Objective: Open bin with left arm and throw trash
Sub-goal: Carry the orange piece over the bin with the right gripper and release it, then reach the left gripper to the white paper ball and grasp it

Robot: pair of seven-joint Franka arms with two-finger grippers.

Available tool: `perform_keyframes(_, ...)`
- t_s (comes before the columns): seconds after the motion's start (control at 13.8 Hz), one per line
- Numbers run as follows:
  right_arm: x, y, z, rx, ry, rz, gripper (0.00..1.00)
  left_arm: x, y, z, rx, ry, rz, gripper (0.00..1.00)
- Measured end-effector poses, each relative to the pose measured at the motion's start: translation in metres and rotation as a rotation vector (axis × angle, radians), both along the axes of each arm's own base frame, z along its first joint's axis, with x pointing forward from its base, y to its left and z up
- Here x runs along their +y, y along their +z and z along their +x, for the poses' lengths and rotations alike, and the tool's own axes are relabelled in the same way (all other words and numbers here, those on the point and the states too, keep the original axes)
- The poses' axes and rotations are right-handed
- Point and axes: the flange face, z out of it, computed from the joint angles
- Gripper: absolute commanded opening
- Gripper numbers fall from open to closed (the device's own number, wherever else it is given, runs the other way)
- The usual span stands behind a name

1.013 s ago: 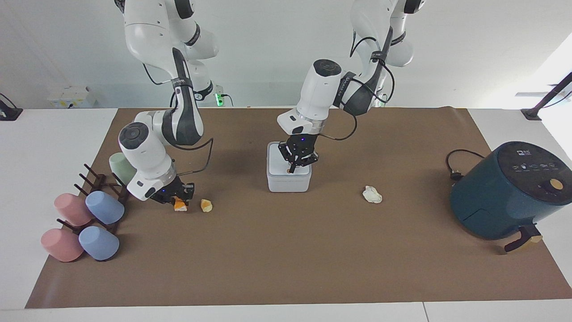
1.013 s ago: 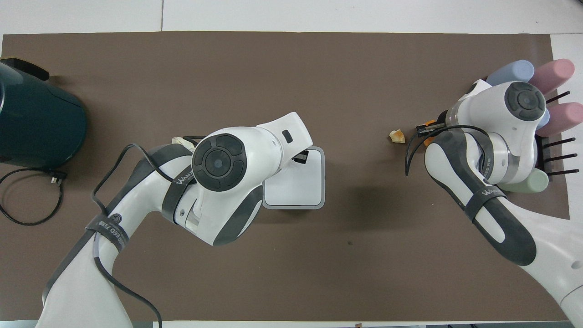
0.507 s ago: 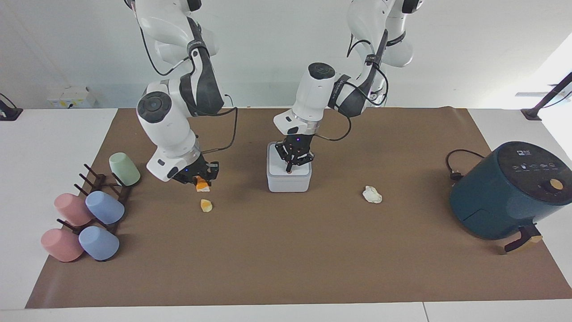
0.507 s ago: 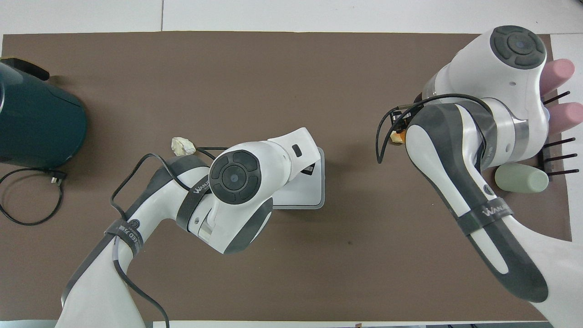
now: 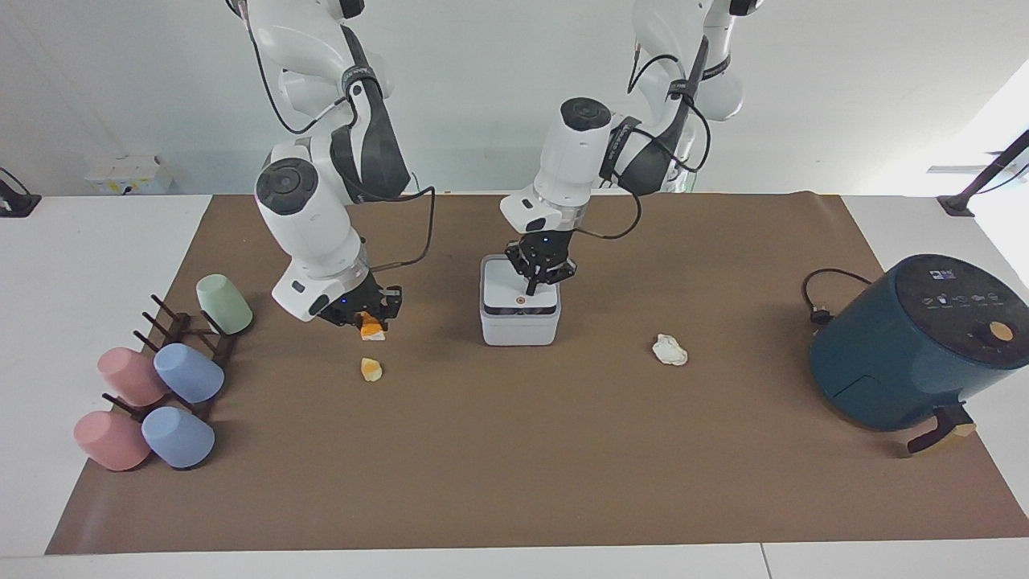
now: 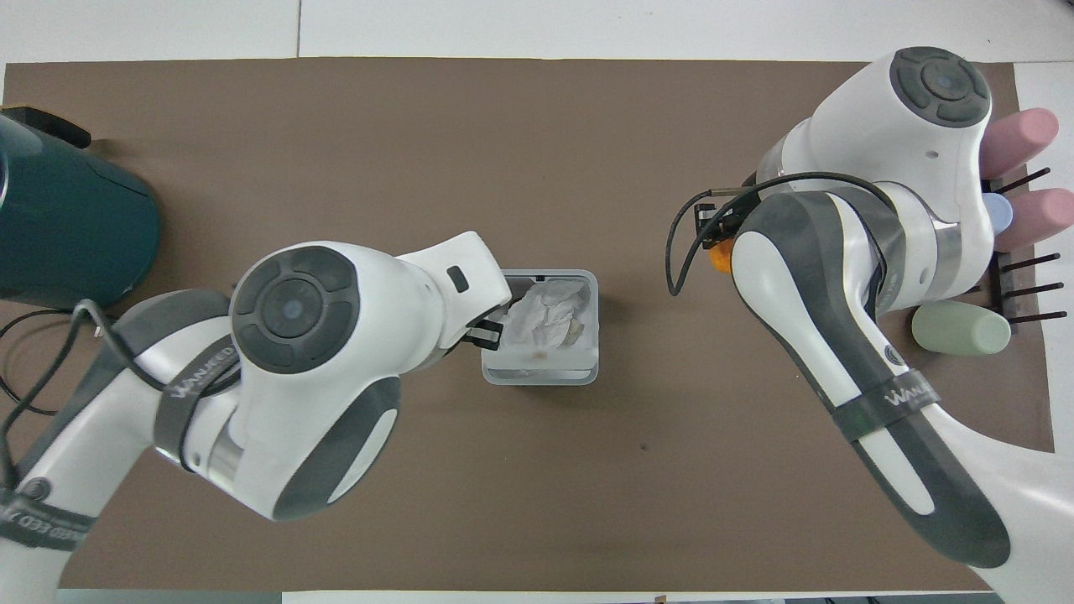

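The pale grey bin (image 5: pixel 518 326) (image 6: pixel 596 327) stands mid-table with its white lid (image 5: pixel 508 281) tilted up at the edge nearer the robots. Crumpled white stuff (image 6: pixel 545 310) shows inside. My left gripper (image 5: pixel 533 283) is shut and hangs just over the raised lid. My right gripper (image 5: pixel 366 318) is shut on the orange wedge (image 5: pixel 371 329), up in the air over the mat between the bin and the cup rack. The yellow-orange lump (image 5: pixel 371 369) lies on the mat below it. The white paper wad (image 5: pixel 669 350) lies toward the left arm's end; my arms hide both in the overhead view.
A dark teal air fryer (image 5: pixel 916 342) (image 6: pixel 67 226) with its black cable (image 5: pixel 820 293) stands at the left arm's end. At the right arm's end is a dark rack with pastel cups (image 5: pixel 161 378) and a green cup (image 5: pixel 223 304) (image 6: pixel 961 329).
The right gripper lifted the orange wedge off the mat and carried it toward the bin. The left gripper pressed the lid and rose, and the lid has tilted open.
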Motion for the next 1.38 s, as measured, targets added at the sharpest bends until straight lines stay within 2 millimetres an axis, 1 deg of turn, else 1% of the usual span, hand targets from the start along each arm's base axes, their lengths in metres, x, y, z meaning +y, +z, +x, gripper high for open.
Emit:
perform_keyframes(0.07, 0.017, 0.005, -0.004, 0.022, -0.041, 0.042, 0.0, 0.021, 0.01, 0.004, 0.011, 0.033, 0.006, 0.0)
perform_keyframes(0.14, 0.041, 0.01, -0.01, 0.037, -0.092, 0.062, 0.0, 0.041, 0.017, 0.009, 0.022, 0.067, 0.012, 0.45)
perform_keyframes(0.22, 0.072, 0.014, -0.018, 0.044, -0.141, 0.066, 0.0, 0.062, 0.021, 0.015, 0.036, 0.102, 0.019, 0.89)
perform_keyframes(0.29, 0.104, 0.016, -0.029, 0.042, -0.182, 0.067, 0.0, 0.081, 0.023, 0.021, 0.046, 0.135, 0.024, 1.0)
perform_keyframes(0.36, 0.134, 0.016, -0.041, 0.035, -0.214, 0.071, 0.0, 0.102, 0.025, 0.029, 0.053, 0.176, 0.026, 1.0)
perform_keyframes(0.43, 0.157, 0.013, -0.052, 0.026, -0.235, 0.077, 0.0, 0.123, 0.027, 0.037, 0.053, 0.217, 0.024, 1.0)
perform_keyframes(0.51, 0.172, 0.007, -0.061, 0.016, -0.246, 0.082, 0.16, 0.145, 0.031, 0.044, 0.051, 0.258, 0.022, 1.0)
perform_keyframes(0.58, 0.178, -0.002, -0.068, 0.009, -0.249, 0.082, 0.65, 0.165, 0.036, 0.049, 0.048, 0.293, 0.019, 1.0)
perform_keyframes(0.65, 0.179, -0.01, -0.073, 0.006, -0.25, 0.081, 1.0, 0.184, 0.044, 0.054, 0.043, 0.313, 0.017, 1.0)
perform_keyframes(0.72, 0.177, -0.015, -0.075, 0.006, -0.253, 0.078, 1.0, 0.201, 0.052, 0.058, 0.039, 0.313, 0.017, 1.0)
perform_keyframes(0.8, 0.175, -0.016, -0.076, 0.006, -0.256, 0.076, 1.0, 0.219, 0.062, 0.062, 0.04, 0.302, 0.02, 1.0)
perform_keyframes(0.94, 0.175, -0.012, -0.078, -0.022, -0.234, 0.053, 1.0, 0.25, 0.084, 0.067, 0.048, 0.274, 0.033, 1.0)
perform_keyframes(1.01, 0.175, -0.008, -0.079, -0.051, -0.208, 0.024, 1.0, 0.262, 0.095, 0.07, 0.05, 0.262, 0.047, 1.0)
perform_keyframes(1.09, 0.173, -0.004, -0.077, -0.095, -0.172, -0.023, 1.0, 0.27, 0.105, 0.073, 0.052, 0.256, 0.06, 1.0)
perform_keyframes(1.16, 0.167, 0.002, -0.072, -0.143, -0.133, -0.083, 1.0, 0.272, 0.111, 0.076, 0.057, 0.252, 0.069, 1.0)
perform_keyframes(1.23, 0.154, 0.008, -0.063, -0.173, -0.082, -0.133, 1.0, 0.273, 0.116, 0.08, 0.06, 0.252, 0.073, 1.0)
perform_keyframes(1.3, 0.132, 0.013, -0.051, -0.189, -0.021, -0.156, 1.0, 0.273, 0.117, 0.085, 0.059, 0.252, 0.074, 1.0)
perform_keyframes(1.38, 0.101, 0.013, -0.035, -0.199, 0.04, -0.169, 1.0, 0.272, 0.115, 0.089, 0.06, 0.252, 0.074, 1.0)
